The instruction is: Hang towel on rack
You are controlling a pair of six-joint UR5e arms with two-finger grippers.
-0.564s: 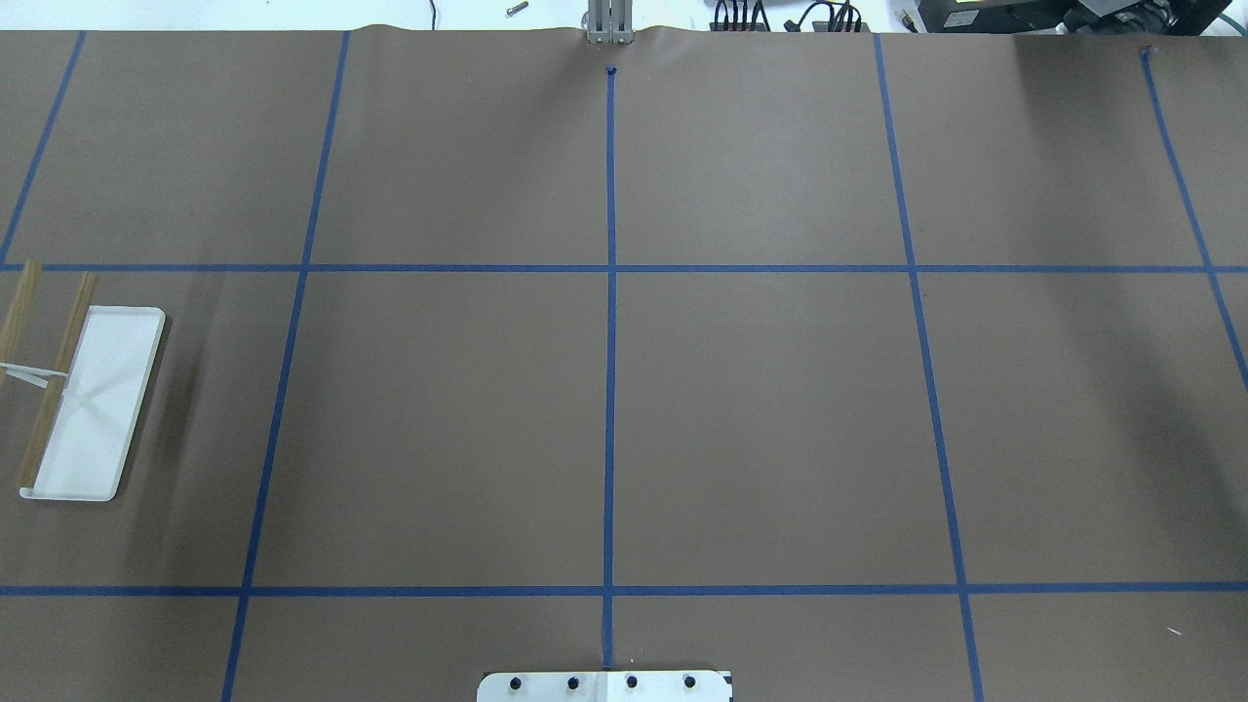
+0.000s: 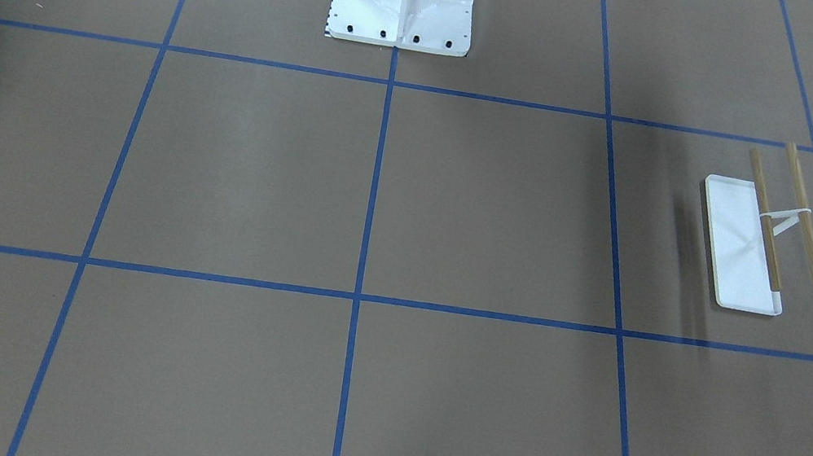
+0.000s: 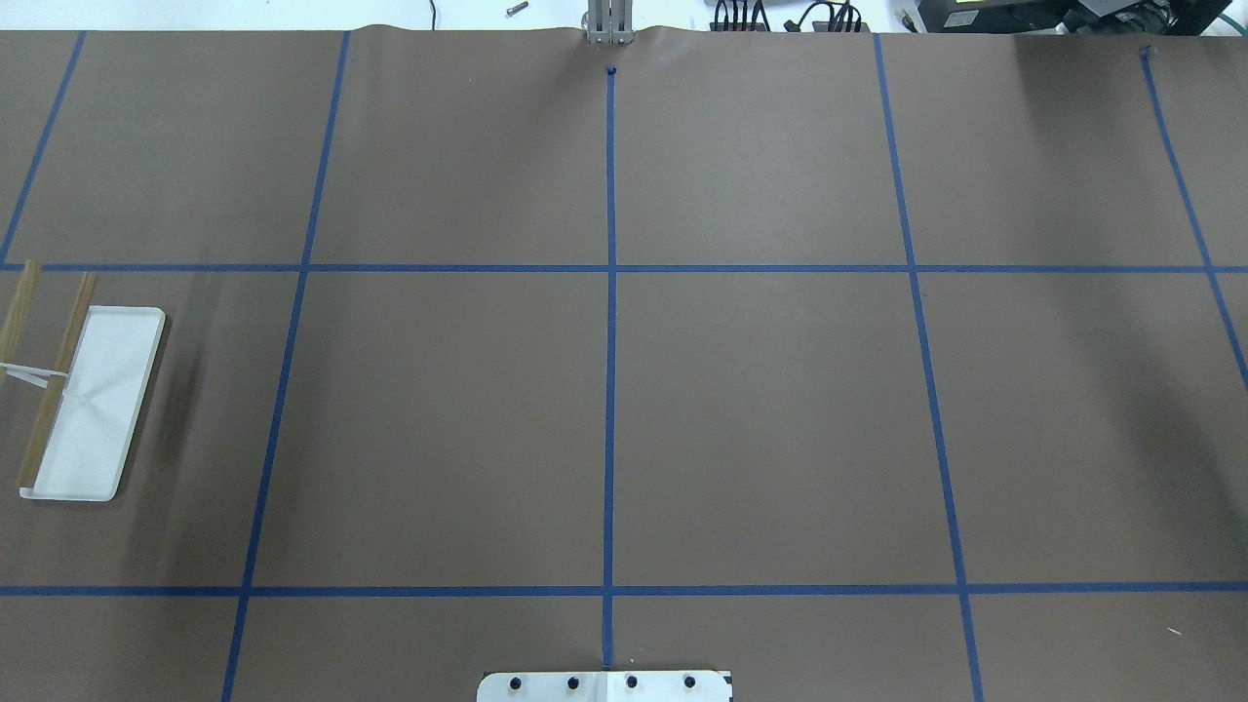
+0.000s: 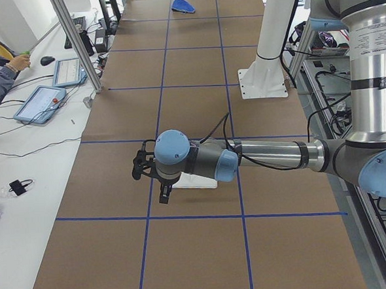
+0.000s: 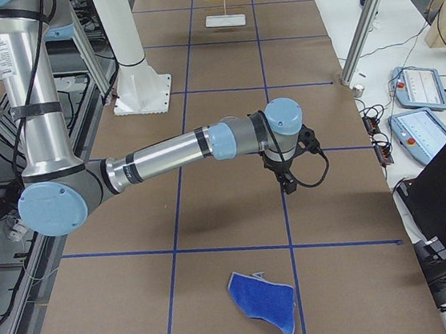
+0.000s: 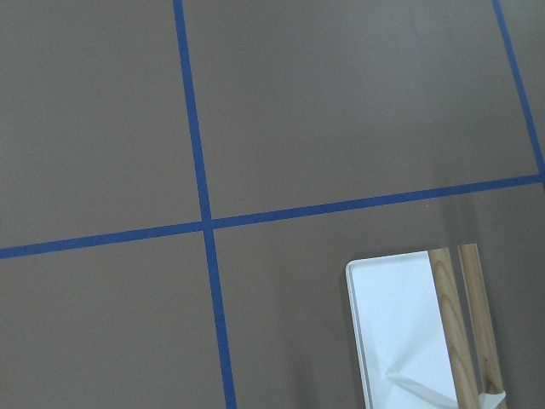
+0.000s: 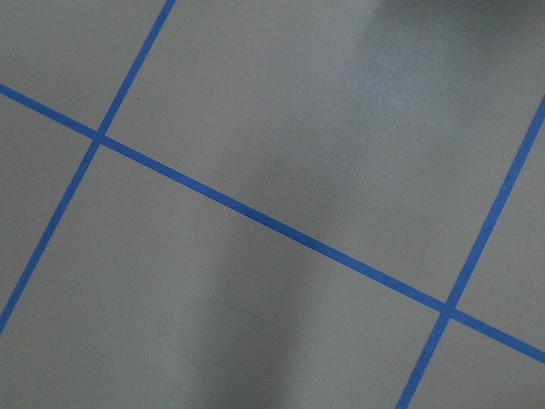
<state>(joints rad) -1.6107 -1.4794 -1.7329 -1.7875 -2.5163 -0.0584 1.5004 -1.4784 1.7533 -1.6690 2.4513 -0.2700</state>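
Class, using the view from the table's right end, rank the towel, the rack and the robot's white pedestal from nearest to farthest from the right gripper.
Measured from the right gripper:
1. towel: lying flat on the camera's side of the gripper, closest to it.
2. pedestal: bolted down on the robot's side, farther into the scene.
3. rack: right at the far end, smallest in this view.

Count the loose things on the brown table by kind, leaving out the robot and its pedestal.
towel: 1
rack: 1
Total: 2
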